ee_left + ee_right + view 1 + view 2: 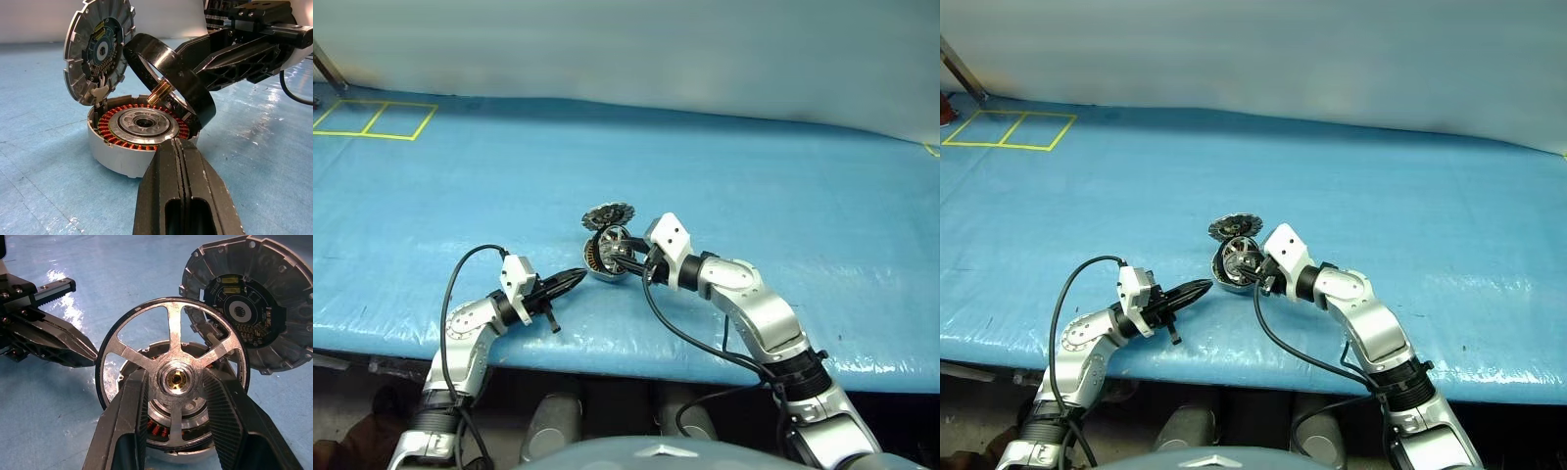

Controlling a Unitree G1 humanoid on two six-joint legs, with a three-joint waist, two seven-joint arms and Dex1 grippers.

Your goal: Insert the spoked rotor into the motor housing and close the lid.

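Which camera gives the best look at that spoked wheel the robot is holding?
The right wrist view: the spoked rotor faces the camera, spokes and hub plain, pinched by the right hand. The left wrist view shows it edge-on above the motor housing; the head views show it tiny.

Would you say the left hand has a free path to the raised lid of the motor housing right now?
Probably not: the spoked rotor, held tilted by the right hand, partly blocks the lid from the left hand.

The spoked rotor [172, 378] is shiny silver metal with a black rim. The motor housing [128, 156] is dull grey metal with bright copper wire inside. Its lid [254, 308] is rough grey metal. The surface [783, 176] wears crinkly, glossy blue plastic.
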